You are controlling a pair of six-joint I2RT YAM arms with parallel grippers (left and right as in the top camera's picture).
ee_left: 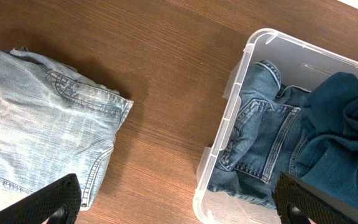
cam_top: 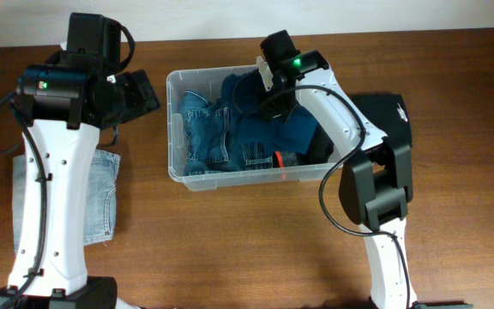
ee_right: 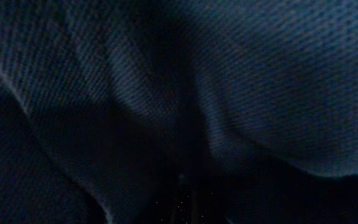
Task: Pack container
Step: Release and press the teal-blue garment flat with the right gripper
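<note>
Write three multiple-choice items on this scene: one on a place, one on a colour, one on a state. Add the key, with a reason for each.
1. Where do the light-blue jeans lie?
A. On the table, outside the container
B. Inside the container
C. Draped over the right arm

2. What colour is the cloth that the right gripper reaches into?
A. White
B. Red
C. Dark blue

3. How is the left gripper?
A. Shut on the jeans
B. Open, holding nothing
C. Shut on the container's rim

Key:
1 A: the overhead view shows them flat on the wood beside the left arm.
2 C: dark blue weave fills the right wrist view.
3 B: in the left wrist view its fingertips stand wide apart, with nothing held between them.
</note>
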